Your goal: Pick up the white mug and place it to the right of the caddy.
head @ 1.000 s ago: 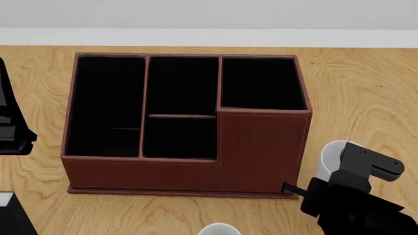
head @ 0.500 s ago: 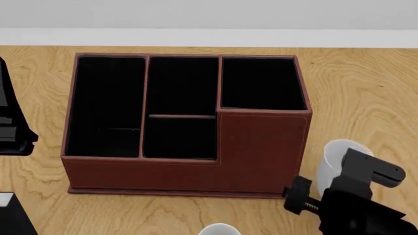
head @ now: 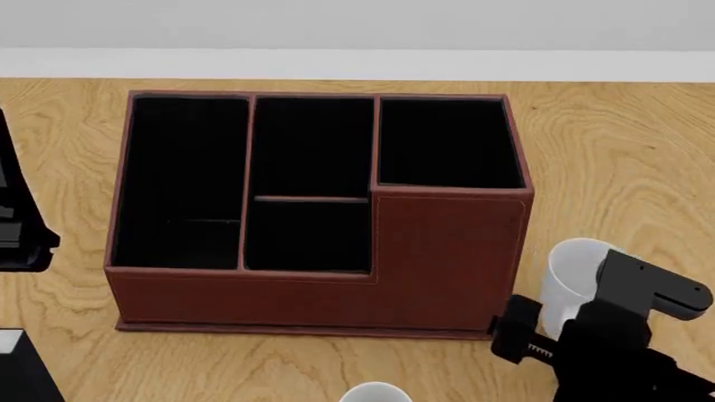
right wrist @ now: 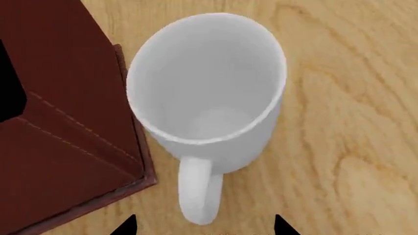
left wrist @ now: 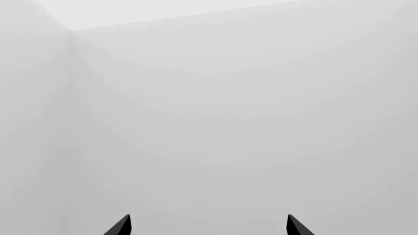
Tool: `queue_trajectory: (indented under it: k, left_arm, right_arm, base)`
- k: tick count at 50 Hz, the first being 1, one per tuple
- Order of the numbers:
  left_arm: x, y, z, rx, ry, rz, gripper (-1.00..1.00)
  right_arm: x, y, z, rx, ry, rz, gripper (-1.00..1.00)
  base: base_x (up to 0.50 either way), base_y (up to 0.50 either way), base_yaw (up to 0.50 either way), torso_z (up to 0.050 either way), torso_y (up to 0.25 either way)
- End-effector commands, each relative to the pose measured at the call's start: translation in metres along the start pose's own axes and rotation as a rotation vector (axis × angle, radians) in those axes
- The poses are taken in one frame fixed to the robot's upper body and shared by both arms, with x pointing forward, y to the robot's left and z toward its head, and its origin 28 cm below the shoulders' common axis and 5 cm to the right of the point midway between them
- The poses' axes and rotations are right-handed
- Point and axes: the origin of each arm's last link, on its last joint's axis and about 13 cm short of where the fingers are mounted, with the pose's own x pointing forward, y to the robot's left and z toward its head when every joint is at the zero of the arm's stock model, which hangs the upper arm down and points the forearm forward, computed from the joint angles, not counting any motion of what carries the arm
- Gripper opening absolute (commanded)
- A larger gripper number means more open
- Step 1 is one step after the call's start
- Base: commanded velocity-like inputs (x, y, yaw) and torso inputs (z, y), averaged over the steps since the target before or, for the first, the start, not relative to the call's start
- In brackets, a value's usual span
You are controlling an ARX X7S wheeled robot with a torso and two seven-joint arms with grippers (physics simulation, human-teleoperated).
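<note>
Head view: one caddy point(head: 318, 209) is seen standing on the wooden bench point(head: 625, 142), with four black-lined compartments and its near right corner section taller than the rest. One white mug point(head: 572, 276) is seen upright on the bench just to the right of the caddy's near right corner, partly covered by the black right hand point(head: 598, 335), which sits on the near side of it. A white rounded rim point(head: 376, 392) is cut off at the near edge of the picture, and too little of it is shown for it to be identified. A dark box with a pale top point(head: 16, 368) lies at the near left corner. Part of the left arm point(head: 20, 230) is seen at the left edge.

Left wrist view: only two black fingertips point(left wrist: 121, 226) of the left hand point(left wrist: 207, 227) are shown, set well apart against plain pale walls, with nothing between them.

Right wrist view: the mug point(right wrist: 205, 93) is seen from above, empty, its single handle point(right wrist: 199, 188) pointing toward the camera and lying between the two spread black fingertips point(right wrist: 124, 226). The right hand is open and nothing is held. The caddy's wall point(right wrist: 62, 122) stands close beside the mug, and no contact can be made out.
</note>
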Motion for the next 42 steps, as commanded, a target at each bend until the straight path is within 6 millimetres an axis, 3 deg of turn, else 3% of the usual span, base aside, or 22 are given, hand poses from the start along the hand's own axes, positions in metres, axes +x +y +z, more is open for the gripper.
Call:
queue_trajectory:
  k: [1,14,35,42]
  left_arm:
    - [-0.002,0.001,0.003,-0.002,-0.005,0.0,1.0]
    - [-0.006,-0.001,0.009,-0.009,-0.019,-0.009,1.0]
    - [-0.013,-0.002,0.019,-0.01,-0.033,-0.009,1.0]
    - [-0.013,-0.003,0.017,-0.014,-0.029,-0.012,1.0]
  right_arm:
    - [-0.061,-0.005,0.0,-0.01,-0.149,0.015,1.0]
    - [-0.144,-0.022,-0.018,-0.026,-0.377,0.043,1.0]
    - [-0.251,-0.027,-0.051,-0.121,-0.732,0.12,1.0]
    - [-0.26,-0.04,-0.067,-0.133,-0.822,0.107,1.0]
  base:
    - [0.0,0.0,0.0,0.0,0.0]
    - [0.0,0.0,0.0,0.0,0.0]
    - [0.0,0.0,0.0,0.0,0.0]
    - [0.0,0.0,0.0,0.0,0.0]
